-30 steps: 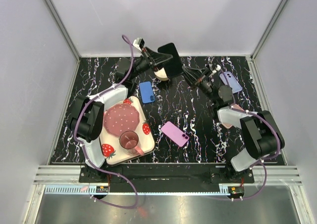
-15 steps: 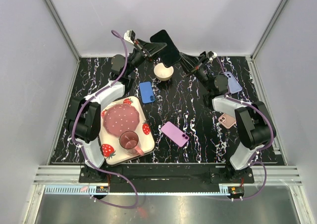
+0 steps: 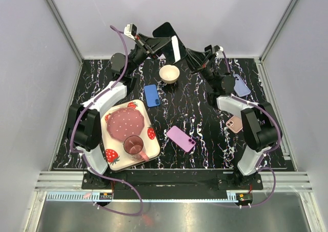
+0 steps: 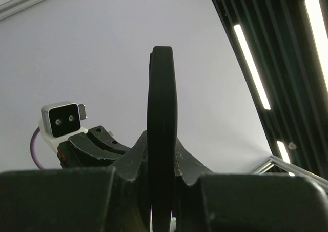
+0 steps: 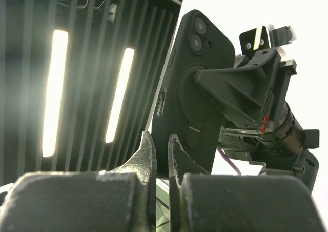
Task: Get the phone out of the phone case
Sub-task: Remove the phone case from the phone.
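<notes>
Phone case (image 5: 190, 103): matte black, phone (image 5: 197, 34) lenses showing at one corner (raised well above the bowl (image 3: 169, 74)). Left gripper (image 4: 161, 157) fingers clamp its two faces; right gripper (image 5: 161, 150) fingers pinch its lower edge.

Pale walls (image 3: 205, 16) enclose black marbled table (image 3: 205, 134); striplights (image 5: 55, 88) overhead.

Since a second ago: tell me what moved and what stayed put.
Both arms raised the black cased phone higher and farther back, off the bowl it hung over. The left gripper kept its hold. The right gripper, already at the phone's edge then, moved with it and still pinches that edge. The bowl, blue phone, purple phone and strawberry tray stayed put.
</notes>
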Controlling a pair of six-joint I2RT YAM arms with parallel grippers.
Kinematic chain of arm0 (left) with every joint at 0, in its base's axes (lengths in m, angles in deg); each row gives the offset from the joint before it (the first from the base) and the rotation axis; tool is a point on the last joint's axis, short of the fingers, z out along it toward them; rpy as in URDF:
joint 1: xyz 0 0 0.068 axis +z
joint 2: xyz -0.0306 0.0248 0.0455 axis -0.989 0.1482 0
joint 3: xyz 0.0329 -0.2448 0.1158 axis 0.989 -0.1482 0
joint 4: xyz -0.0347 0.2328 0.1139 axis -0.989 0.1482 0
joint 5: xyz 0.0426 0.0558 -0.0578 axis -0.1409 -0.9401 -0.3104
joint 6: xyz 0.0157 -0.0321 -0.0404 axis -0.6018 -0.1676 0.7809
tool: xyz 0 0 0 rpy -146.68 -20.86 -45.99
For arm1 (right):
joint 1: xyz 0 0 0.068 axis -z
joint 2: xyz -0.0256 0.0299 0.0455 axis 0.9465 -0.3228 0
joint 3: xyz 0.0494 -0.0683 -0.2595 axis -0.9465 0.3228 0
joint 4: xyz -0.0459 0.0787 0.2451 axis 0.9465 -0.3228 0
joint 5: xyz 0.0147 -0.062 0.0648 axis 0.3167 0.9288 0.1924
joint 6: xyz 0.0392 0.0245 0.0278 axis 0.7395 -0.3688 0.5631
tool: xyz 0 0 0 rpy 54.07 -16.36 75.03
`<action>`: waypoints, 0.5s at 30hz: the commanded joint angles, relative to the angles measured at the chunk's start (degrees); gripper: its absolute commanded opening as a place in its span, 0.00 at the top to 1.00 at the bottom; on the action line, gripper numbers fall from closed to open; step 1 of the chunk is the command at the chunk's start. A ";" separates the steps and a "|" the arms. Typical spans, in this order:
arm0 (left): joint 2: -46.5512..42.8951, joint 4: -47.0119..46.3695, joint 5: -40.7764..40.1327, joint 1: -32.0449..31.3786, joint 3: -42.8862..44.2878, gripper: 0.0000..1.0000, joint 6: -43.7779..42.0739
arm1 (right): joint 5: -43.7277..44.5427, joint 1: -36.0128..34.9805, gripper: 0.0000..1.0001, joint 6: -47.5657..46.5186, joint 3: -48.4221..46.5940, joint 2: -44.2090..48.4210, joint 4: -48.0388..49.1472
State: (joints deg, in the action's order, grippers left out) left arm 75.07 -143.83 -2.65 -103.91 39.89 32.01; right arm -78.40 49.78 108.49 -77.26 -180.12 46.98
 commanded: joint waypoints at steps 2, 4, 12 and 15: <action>-5.04 -8.76 11.83 -5.69 7.22 1.00 9.52 | -1.44 -0.23 1.00 6.16 -5.65 -7.44 4.22; -5.56 -8.76 11.13 -5.69 7.57 1.00 10.58 | -2.50 -0.06 1.00 4.76 -5.21 -8.76 4.13; -7.23 -9.54 9.98 -5.69 6.60 1.00 14.35 | -11.47 0.29 1.00 -9.90 2.25 -6.49 -9.52; -7.23 -10.34 9.28 -5.69 7.30 1.00 15.33 | -13.14 0.29 1.00 -21.32 3.67 -2.19 -27.06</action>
State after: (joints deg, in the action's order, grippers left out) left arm 75.07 -137.65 -0.99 -103.91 42.36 33.49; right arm -81.90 51.03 106.81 -77.67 -182.28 49.36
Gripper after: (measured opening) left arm 0.157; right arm 0.060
